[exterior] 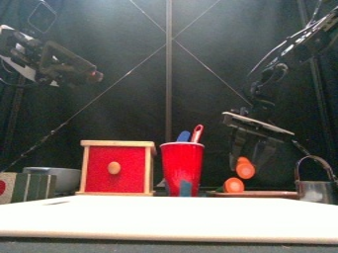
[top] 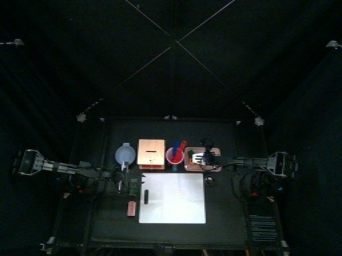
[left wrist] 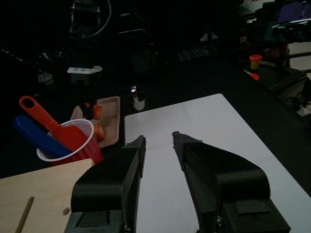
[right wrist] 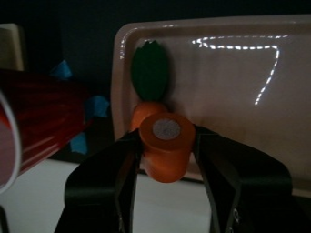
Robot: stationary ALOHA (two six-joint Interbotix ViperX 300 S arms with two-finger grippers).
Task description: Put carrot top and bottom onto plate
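The carrot bottom (right wrist: 165, 157), the stubby orange chunk, sits clasped between the jaws of the right gripper (right wrist: 165, 135). They stand fairly wide but press on either side of it. In the front view it hangs just above the plate (right wrist: 243, 82), over the rim nearest the red cup (exterior: 181, 166). The carrot top (right wrist: 151, 68), green leaf with a short orange stub, already lies on the plate just inside that same rim, close below the held piece. The main risk, as I judge it, is in the release. The chunk is round and smooth, and if dropped this near the rim it could roll off onto the table or toward the cup. The plate's surface looks glossy, so a piece let go from any height may skid. Lowering straight down could also push a jaw into the carrot top and knock it off the plate, or catch the shallow rim and tip the dish. Carrying the chunk further in toward the plate's middle before opening would lessen all three. The plate stands at the table's back edge, right of the middle, with the cup and a red box (exterior: 117, 168) beside it along that edge and a pale blue-grey dish (top: 124, 153) further left. A white sheet (top: 174, 197) covers the middle of the table's front half. The left gripper (left wrist: 159, 139) rests above that sheet, jaws apart and holding nothing. Black curtains close in the pen at the back and sides.
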